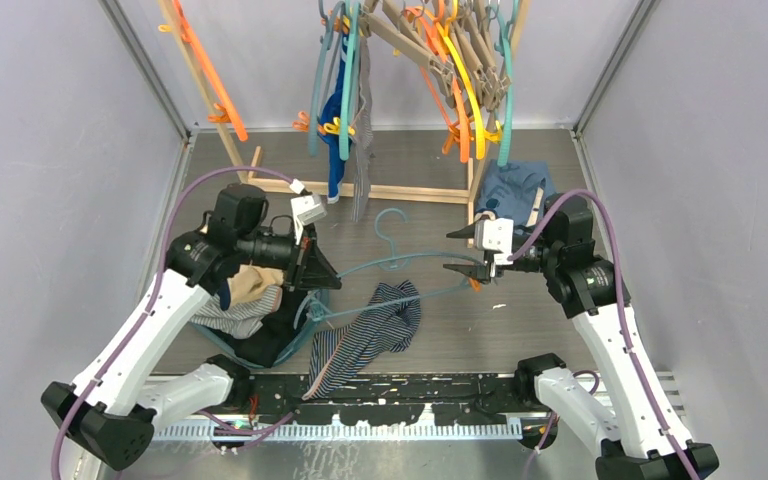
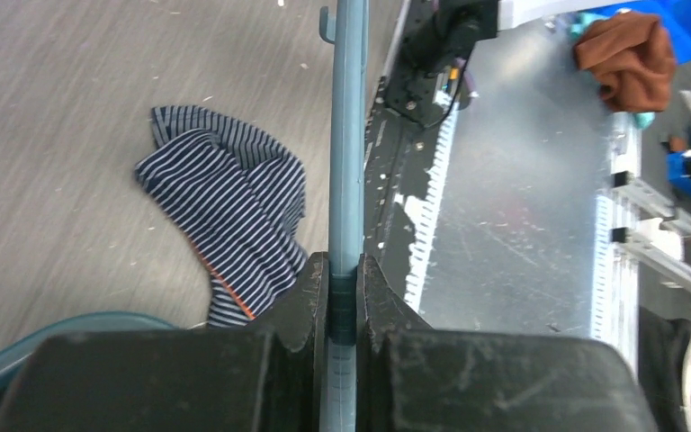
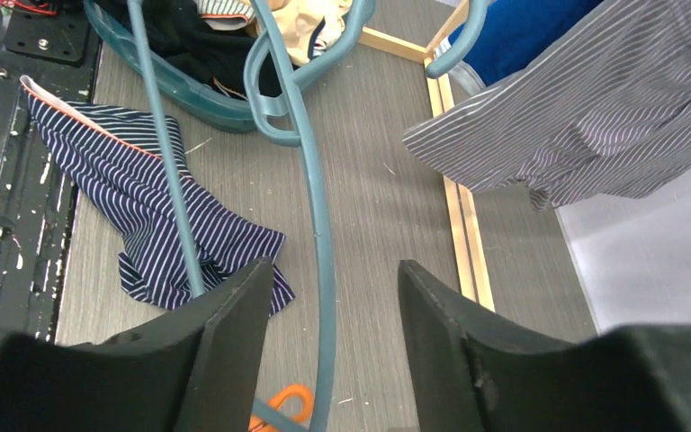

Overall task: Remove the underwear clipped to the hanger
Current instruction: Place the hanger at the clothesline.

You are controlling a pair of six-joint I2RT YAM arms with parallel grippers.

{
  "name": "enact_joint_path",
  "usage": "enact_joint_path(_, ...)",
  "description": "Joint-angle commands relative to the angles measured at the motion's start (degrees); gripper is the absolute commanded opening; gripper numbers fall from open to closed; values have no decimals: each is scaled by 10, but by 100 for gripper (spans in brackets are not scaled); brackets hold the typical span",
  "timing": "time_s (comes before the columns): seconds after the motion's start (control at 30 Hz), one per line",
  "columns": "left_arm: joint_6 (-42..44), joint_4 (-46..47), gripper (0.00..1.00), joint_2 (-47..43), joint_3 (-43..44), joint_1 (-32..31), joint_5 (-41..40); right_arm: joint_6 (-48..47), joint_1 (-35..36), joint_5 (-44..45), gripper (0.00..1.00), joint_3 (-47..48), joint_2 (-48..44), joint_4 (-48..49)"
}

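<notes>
**Item: navy pinstriped underwear** (image 1: 370, 335). It lies crumpled on the worktop (image 1: 520, 320), close to the near edge and about midway along it. It lies well below the lower bar of the hanger. No clip seems to bite it.

**Item: teal hanger** (image 3: 317, 207). It is held level above the worktop between the two arms, with its hook pointing toward the far edge.

**Item: left end effector** (image 2: 344, 270). Its jaws are clamped tight on the hanger's left end.

**Item: right end effector** (image 1: 453, 250). Its jaws stand apart astride the hanger's right end and grip nothing. An orange clip (image 3: 281, 402) sits just beneath them and looks bare.

**Item: teal bin** (image 3: 175, 88). It sits toward the near left corner and holds other garments.

**Item: wooden rack** (image 1: 410, 192). It stands along the far edge with more hangers and two garments.

**Handling note (judgement):** the garment seems freed from the hanger.
- Keep the left grip firm and the hanger level.
- Check the left clip before lifting.
- If cloth trails up with the bar, pinch that clip open; do not tug, since soft fabric would stretch or snag.
- Lift the hanger clear only once the garment stays flat.
</notes>
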Motion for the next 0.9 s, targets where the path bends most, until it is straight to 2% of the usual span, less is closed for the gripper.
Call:
enact_joint_path(0.0,79,-56,0,-24,44,7,-58,27,-7,-36,65,4,-7,25)
enact_joint_path(0.1,121,-101,0,-33,66,14,-102,45,-12,-40,70,3,-10,31)
enact_joint_path(0.33,240,-240,0,-74,113,47,-273,64,-22,-23,72,-10,-16,41)
enact_joint_path(0.57,292,-349,0,-100,169,71,-414,81,-24,-4,72,-22,-12,46)
enact_joint_path(0.7,289,-366,0,-103,196,79,-488,105,-25,15,72,-29,-9,54)
enact_joint_path(0.87,257,-325,0,-92,209,96,-544,140,-30,54,72,-40,-12,66)
